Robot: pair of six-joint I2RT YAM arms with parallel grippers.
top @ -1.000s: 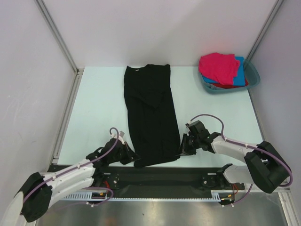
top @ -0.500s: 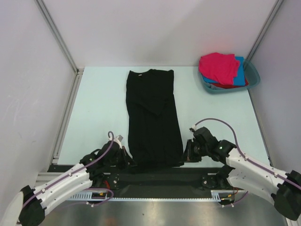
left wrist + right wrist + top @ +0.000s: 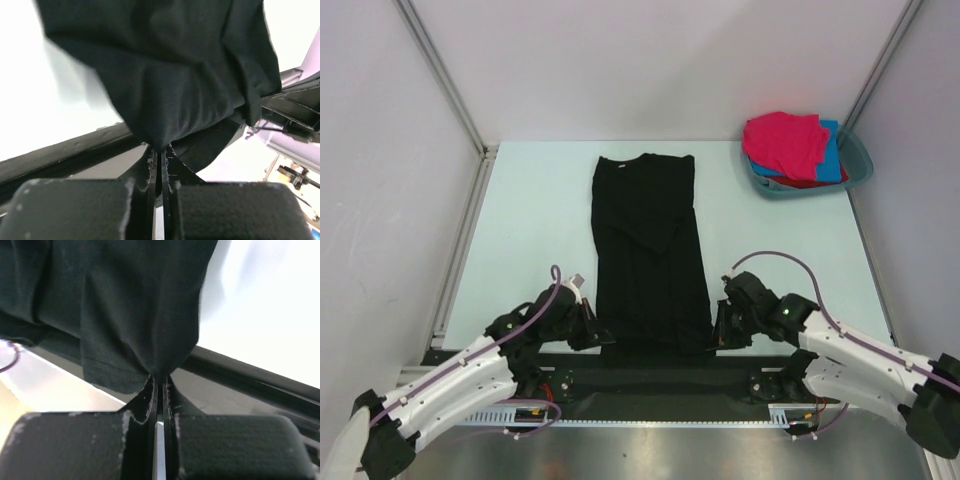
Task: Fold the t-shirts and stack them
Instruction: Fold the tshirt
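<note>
A black t-shirt (image 3: 648, 245), folded into a long strip, runs down the middle of the table from the back to the near edge. My left gripper (image 3: 597, 337) is shut on its near left corner, and the left wrist view shows the black cloth (image 3: 165, 75) bunched into the pinched jaws. My right gripper (image 3: 717, 335) is shut on the near right corner, with the hem (image 3: 130, 330) hanging from the pinch in the right wrist view. A pink t-shirt (image 3: 783, 142) lies on top of a blue one (image 3: 830, 158) and a red one (image 3: 817, 182) at the back right.
A teal basin (image 3: 858, 158) at the back right corner holds the coloured shirts. A black rail (image 3: 660, 375) runs along the near table edge between the arm bases. White walls with metal posts (image 3: 440, 75) close in the left, back and right sides.
Both grippers have lifted the shirt's near end a little off the table. The strip now lies straighter, and its far end has shifted slightly right.
</note>
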